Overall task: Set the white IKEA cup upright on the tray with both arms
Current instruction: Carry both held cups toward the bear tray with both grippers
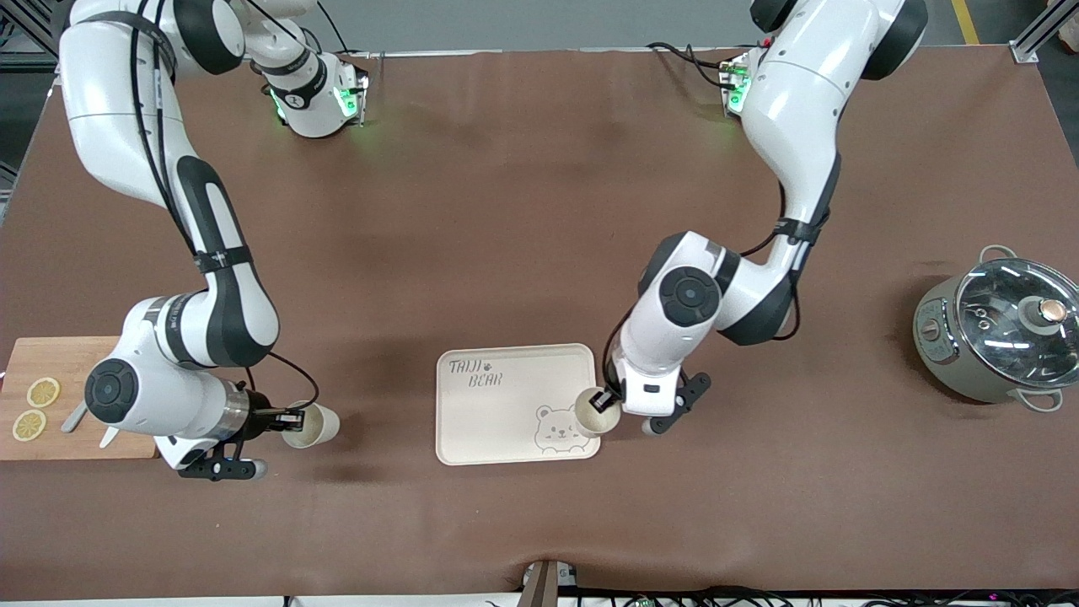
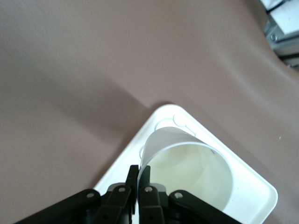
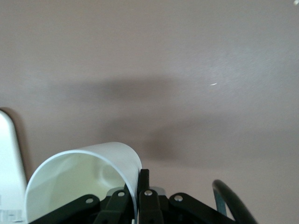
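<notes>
Matt brown tabletop [image 1: 523, 211]; smooth cream plastic tray [image 1: 489, 421]; wooden cutting board [image 1: 50, 438]; glossy glass-lidded metal pot [image 1: 999, 333].

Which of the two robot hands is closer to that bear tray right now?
The left gripper: it holds a cup over the tray, at the edge toward the left arm's end. The right gripper holds another cup above bare table, toward the cutting board.

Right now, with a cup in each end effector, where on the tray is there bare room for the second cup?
The tray is bare from the TAIJI BEAR print down its right-arm side. Its bear-face corner is crowded: the left end effector holds a cup over it. The right end effector holds the other cup over bare table between the tray and the cutting board.
</notes>
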`<control>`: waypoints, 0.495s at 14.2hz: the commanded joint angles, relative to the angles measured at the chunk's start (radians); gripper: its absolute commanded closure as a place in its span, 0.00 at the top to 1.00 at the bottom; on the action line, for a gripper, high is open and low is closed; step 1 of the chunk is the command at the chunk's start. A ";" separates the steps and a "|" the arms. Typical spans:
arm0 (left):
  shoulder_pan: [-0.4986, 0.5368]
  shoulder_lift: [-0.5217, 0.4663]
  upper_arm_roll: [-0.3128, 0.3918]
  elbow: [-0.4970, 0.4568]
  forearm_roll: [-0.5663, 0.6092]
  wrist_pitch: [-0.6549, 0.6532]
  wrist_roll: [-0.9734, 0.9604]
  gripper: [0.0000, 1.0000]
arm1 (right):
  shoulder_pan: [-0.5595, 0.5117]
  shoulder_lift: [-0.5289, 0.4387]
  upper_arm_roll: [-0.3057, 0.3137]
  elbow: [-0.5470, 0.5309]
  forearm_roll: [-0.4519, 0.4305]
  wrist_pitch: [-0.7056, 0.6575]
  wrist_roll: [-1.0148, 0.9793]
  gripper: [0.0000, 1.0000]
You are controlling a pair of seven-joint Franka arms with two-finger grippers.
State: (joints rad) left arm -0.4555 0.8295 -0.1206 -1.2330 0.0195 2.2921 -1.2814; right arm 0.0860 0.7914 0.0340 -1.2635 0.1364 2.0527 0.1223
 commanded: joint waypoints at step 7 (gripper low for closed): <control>-0.066 0.062 0.015 0.018 -0.023 0.050 -0.076 0.00 | 0.219 0.003 -0.008 0.035 0.005 0.007 0.445 0.00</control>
State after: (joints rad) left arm -0.5110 0.8803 -0.1196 -1.2325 0.0191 2.3323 -1.3475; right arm 0.2635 0.7915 0.0367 -1.2432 0.1365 2.0557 0.4789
